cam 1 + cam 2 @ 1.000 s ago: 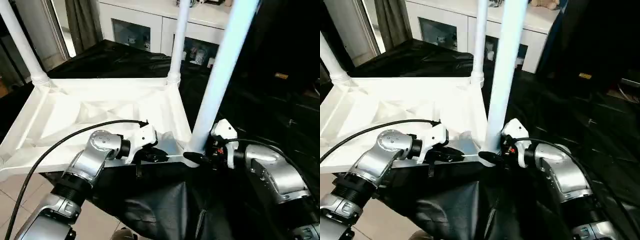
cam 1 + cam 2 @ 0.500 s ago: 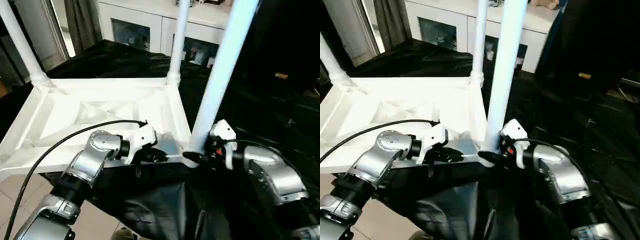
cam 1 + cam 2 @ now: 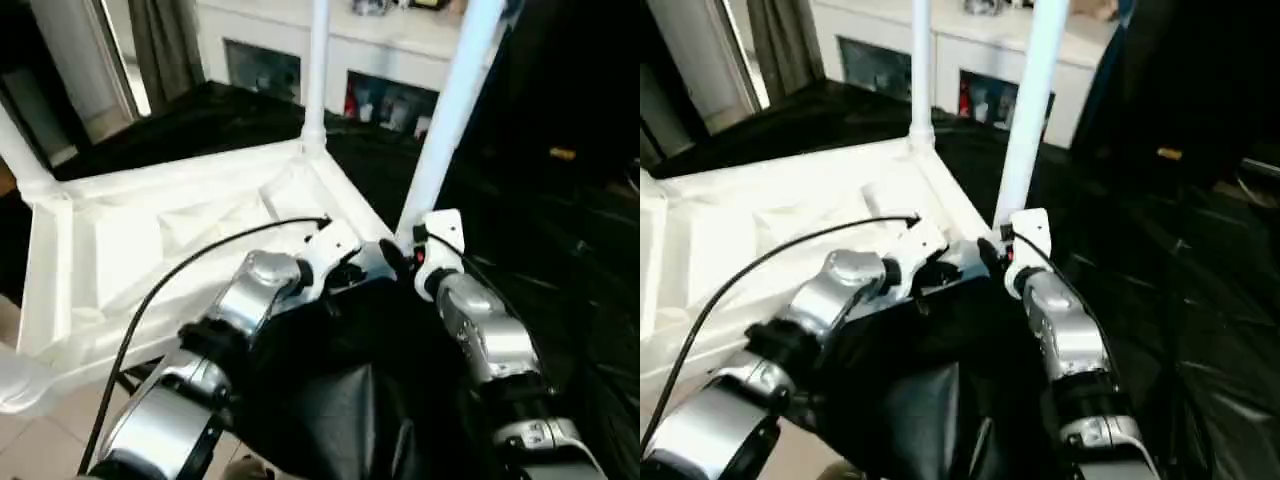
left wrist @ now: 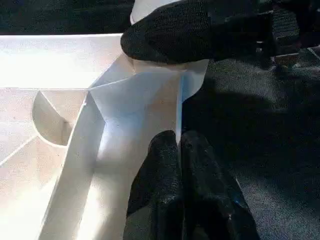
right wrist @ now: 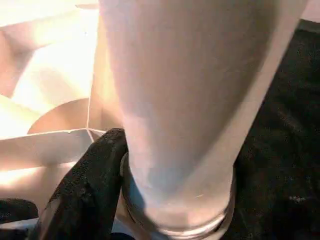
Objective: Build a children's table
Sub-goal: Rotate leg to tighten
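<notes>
1. Since a second ago the head view has stayed still, but the tabletop (image 3: 150, 250) has turned on the black cloth (image 3: 330, 400): its near corner now points toward 3 o'clock, and both forearms have drawn in close together at that corner.
2. Upside down with its ribbed underside up, the tabletop lies across the left half of the scene; the near leg (image 3: 450, 110) stands in that corner socket and rises toward 1 o'clock, cut off by the frame top.
3. A second leg (image 3: 316, 70) stands upright in the far corner at 12 o'clock; a third leg (image 3: 20, 150) leans out at 9 o'clock, its upper part cut off.
4. The left gripper (image 4: 180, 145) has its fingers pressed together on the thin rim of the tabletop just beside the near socket.
5. The right gripper (image 3: 398, 262) stands with jaws moderately wide around the foot of the near leg; one black finger (image 5: 85, 185) lies against the flared end, the other is hidden behind the leg.
6. Open black cloth spreads from 2 to 5 o'clock; the tabletop's 8 o'clock corner overhangs the cloth's edge above the tiled floor (image 3: 40, 440).
7. A white cabinet (image 3: 400, 60) at 12 o'clock holds small items behind glass doors, too blurred to make out.
</notes>
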Robot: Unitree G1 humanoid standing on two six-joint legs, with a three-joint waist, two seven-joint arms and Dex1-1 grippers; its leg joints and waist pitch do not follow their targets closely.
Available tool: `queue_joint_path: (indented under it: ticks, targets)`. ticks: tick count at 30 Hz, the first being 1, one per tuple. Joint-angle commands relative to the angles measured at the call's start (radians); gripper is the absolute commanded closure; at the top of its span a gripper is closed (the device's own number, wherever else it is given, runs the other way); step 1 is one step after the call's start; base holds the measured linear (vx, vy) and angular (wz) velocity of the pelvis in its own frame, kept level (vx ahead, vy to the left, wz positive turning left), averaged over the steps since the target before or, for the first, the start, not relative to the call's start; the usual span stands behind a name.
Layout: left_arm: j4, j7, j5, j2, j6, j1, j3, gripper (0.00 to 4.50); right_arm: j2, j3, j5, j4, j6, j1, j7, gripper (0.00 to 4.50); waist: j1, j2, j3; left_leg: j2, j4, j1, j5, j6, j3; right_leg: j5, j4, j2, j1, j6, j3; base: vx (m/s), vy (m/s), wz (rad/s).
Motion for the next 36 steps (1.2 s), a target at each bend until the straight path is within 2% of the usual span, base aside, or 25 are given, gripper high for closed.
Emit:
queue_joint_path:
  ticks: [1,2,4,5,8,10,12,13,14,16,18,22,24,27,32,34,36]
  targets:
    - [0.019,0.109,0.018,-0.005,-0.008,-0.041,0.032,4.5,0.038,0.038,0.007,0.013,0.007,0.026,0.033,1.41,-0.005,-0.003,-0.073,0.048,-0.073,0.018,-0.204,0.002,-0.021,-0.248,-0.084,-0.097,0.046,-0.127,0.064,0.0,0.0,0.0]
    - [0.029,0.105,0.019,-0.003,-0.017,-0.043,0.029,4.5,0.037,0.025,0.016,0.016,-0.003,0.02,0.031,1.41,-0.005,-0.002,-0.073,0.048,-0.073,0.017,-0.207,0.004,-0.021,-0.255,-0.085,-0.097,0.046,-0.126,0.064,0.0,0.0,0.0]
    - [0.032,0.095,0.017,0.001,-0.026,-0.041,0.026,4.5,0.032,0.02,0.02,0.016,-0.01,0.016,0.034,1.04,-0.005,-0.002,-0.072,0.049,-0.074,0.016,-0.21,0.003,-0.022,-0.262,-0.085,-0.098,0.046,-0.125,0.064,0.0,0.0,0.0]
    - [0.033,0.089,0.016,0.004,-0.032,-0.04,0.024,4.5,0.029,0.018,0.022,0.017,-0.016,0.014,0.036,1.01,-0.005,-0.003,-0.072,0.05,-0.074,0.016,-0.212,0.004,-0.022,-0.264,-0.086,-0.098,0.046,-0.124,0.064,0.0,0.0,0.0]
    - [0.015,0.028,0.005,0.025,-0.051,-0.023,0.022,4.5,-0.026,0.022,0.039,0.001,-0.034,0.005,0.123,0.73,-0.013,-0.006,-0.072,0.048,-0.076,0.009,-0.216,0.004,-0.024,-0.261,-0.083,-0.097,0.053,-0.119,0.062,0.0,0.0,0.0]
    - [0.001,-0.002,0.009,0.039,-0.073,-0.012,0.011,4.5,-0.048,0.023,0.048,-0.011,-0.032,0.006,0.164,0.73,-0.014,-0.006,-0.073,0.049,-0.074,0.012,-0.208,0.014,-0.023,-0.25,-0.084,-0.097,0.052,-0.121,0.063,0.0,0.0,0.0]
    - [-0.017,-0.042,0.014,0.058,-0.094,0.003,-0.004,4.5,-0.076,0.024,0.055,-0.029,-0.028,0.008,0.221,0.73,-0.016,-0.008,-0.075,0.047,-0.07,0.008,-0.178,0.028,-0.021,-0.21,-0.078,-0.097,0.054,-0.136,0.063,0.0,0.0,0.0]
    - [-0.04,-0.083,0.005,0.072,-0.113,0.02,-0.009,4.5,-0.105,0.034,0.061,-0.048,-0.025,0.013,0.281,0.73,-0.016,-0.008,-0.075,0.047,-0.07,0.008,-0.178,0.028,-0.021,-0.21,-0.078,-0.097,0.054,-0.136,0.063,0.0,0.0,0.0]
    - [-0.084,-0.147,-0.017,0.095,-0.114,0.049,-0.011,4.5,-0.159,0.056,0.07,-0.083,-0.021,0.027,0.382,0.73,-0.015,-0.007,-0.077,0.049,-0.066,0.006,-0.156,0.043,-0.021,-0.176,-0.073,-0.097,0.06,-0.145,0.062,0.0,0.0,0.0]
    - [-0.121,-0.204,-0.037,0.117,-0.125,0.073,-0.017,4.5,-0.2,0.072,0.078,-0.111,-0.019,0.04,0.456,0.73,-0.013,-0.003,-0.076,0.052,-0.065,0.008,-0.141,0.057,-0.02,-0.132,-0.068,-0.095,0.054,-0.163,0.063,0.0,0.0,0.0]
    - [-0.165,-0.263,-0.059,0.143,-0.12,0.097,-0.024,4.5,-0.24,0.086,0.09,-0.142,-0.013,0.058,0.522,0.73,-0.012,-0.005,-0.077,0.051,-0.063,0.006,-0.139,0.062,-0.02,-0.117,-0.064,-0.095,0.057,-0.178,0.061,0.0,0.0,0.0]
    - [-0.216,-0.327,-0.084,0.171,-0.113,0.119,-0.03,4.5,-0.29,0.11,0.102,-0.176,-0.007,0.082,0.603,0.73,-0.01,-0.002,-0.073,0.055,-0.066,0.012,-0.178,0.055,-0.02,-0.174,-0.071,-0.095,0.053,-0.19,0.061,0.0,0.0,0.0]
    - [-0.276,-0.406,-0.12,0.197,-0.109,0.141,-0.034,4.5,-0.339,0.136,0.114,-0.213,0.007,0.11,0.692,0.73,-0.004,-0.002,-0.07,0.057,-0.067,0.013,-0.19,0.056,-0.019,-0.188,-0.072,-0.096,0.051,-0.185,0.064,0.0,0.0,0.0]
    - [-0.34,-0.455,-0.144,0.218,-0.084,0.162,-0.03,4.5,-0.392,0.164,0.133,-0.257,0.038,0.138,0.78,0.73,0.003,-0.002,-0.066,0.057,-0.068,0.014,-0.212,0.052,-0.019,-0.233,-0.078,-0.095,0.049,-0.176,0.064,0.0,0.0,0.0]
    - [-0.365,-0.466,-0.142,0.231,-0.075,0.172,-0.03,4.5,-0.394,0.156,0.131,-0.262,0.049,0.139,0.782,0.73,0.002,0.0,-0.065,0.054,-0.07,0.014,-0.229,0.039,-0.021,-0.304,-0.087,-0.096,0.046,-0.156,0.063,0.0,0.0,0.0]
    - [-0.372,-0.469,-0.143,0.234,-0.07,0.175,-0.03,4.5,-0.395,0.157,0.138,-0.268,0.055,0.139,0.789,0.73,0.001,0.0,-0.065,0.055,-0.071,0.014,-0.229,0.037,-0.022,-0.303,-0.086,-0.095,0.046,-0.154,0.062,0.0,0.0,0.0]
    - [-0.376,-0.47,-0.144,0.235,-0.067,0.176,-0.03,4.5,-0.397,0.159,0.143,-0.273,0.058,0.14,0.791,0.96,0.001,-0.002,-0.067,0.055,-0.071,0.013,-0.22,0.038,-0.022,-0.282,-0.083,-0.094,0.048,-0.155,0.062,0.0,0.0,0.0]
